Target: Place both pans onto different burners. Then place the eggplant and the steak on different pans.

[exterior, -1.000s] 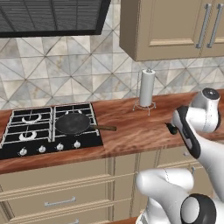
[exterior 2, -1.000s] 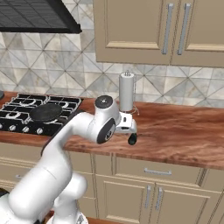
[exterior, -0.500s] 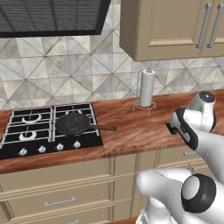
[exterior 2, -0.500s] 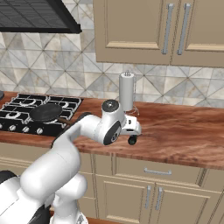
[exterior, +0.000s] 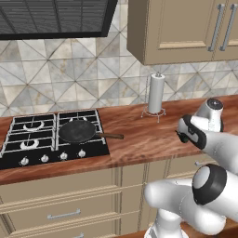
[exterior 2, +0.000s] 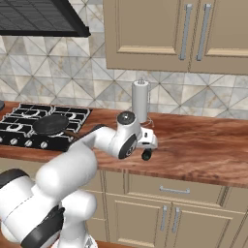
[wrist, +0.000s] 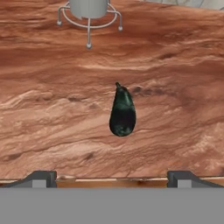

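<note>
The eggplant [wrist: 122, 113], dark with a thin stem end, lies on the wooden counter straight ahead of my gripper [wrist: 113, 178]. The fingertips [wrist: 41, 177] stand far apart, open, with nothing between them. From the left base view, the gripper [exterior: 183, 135] hovers low over the counter right of the cooktop. From the right base view, the gripper [exterior 2: 147, 145] is near the counter's front edge. A dark pan [exterior: 76, 131] with a long thin handle rests on the front right burner [exterior: 93, 122]; the same pan [exterior 2: 50, 124] is in the right base view. The steak is out of view.
A paper towel holder [exterior: 156, 95] stands at the back of the counter, just beyond the eggplant, and its wire base [wrist: 89, 17] reaches into the hand view. The black cooktop [exterior: 32, 139] has silver knobs along its front. Wall cabinets hang above.
The arm has shifted slightly to the right and its hand has settled lower over the counter. The jaws stay wide apart. The pan has not moved.
</note>
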Controlling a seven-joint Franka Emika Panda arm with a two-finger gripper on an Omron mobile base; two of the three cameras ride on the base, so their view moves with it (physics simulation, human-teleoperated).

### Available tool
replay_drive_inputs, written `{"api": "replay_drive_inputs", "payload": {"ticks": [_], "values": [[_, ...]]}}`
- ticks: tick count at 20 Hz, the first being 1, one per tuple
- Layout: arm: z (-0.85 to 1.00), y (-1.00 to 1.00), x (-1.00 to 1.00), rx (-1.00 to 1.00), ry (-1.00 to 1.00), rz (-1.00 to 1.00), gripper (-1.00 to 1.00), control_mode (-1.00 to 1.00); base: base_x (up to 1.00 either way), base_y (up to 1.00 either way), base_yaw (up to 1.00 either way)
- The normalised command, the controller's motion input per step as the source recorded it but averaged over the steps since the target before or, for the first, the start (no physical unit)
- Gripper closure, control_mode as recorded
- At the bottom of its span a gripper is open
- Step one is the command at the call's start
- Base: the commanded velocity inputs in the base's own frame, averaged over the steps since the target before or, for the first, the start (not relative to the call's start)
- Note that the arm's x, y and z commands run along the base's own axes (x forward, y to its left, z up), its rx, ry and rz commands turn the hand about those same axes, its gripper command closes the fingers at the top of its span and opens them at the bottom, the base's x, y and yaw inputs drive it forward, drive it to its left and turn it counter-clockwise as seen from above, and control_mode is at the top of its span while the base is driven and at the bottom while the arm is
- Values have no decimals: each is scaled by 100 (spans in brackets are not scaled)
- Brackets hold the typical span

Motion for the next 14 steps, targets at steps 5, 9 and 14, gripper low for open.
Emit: {"api": "replay_drive_inputs", "payload": {"ticks": [5,9,14], "values": [[-16,-10,13,1,1,0,-100,-100,0,0,0],[-28,-4,7,2,2,0,-100,-100,0,0,0],[-18,0,18,0,0,0,-100,-100,0,0,0]]}}
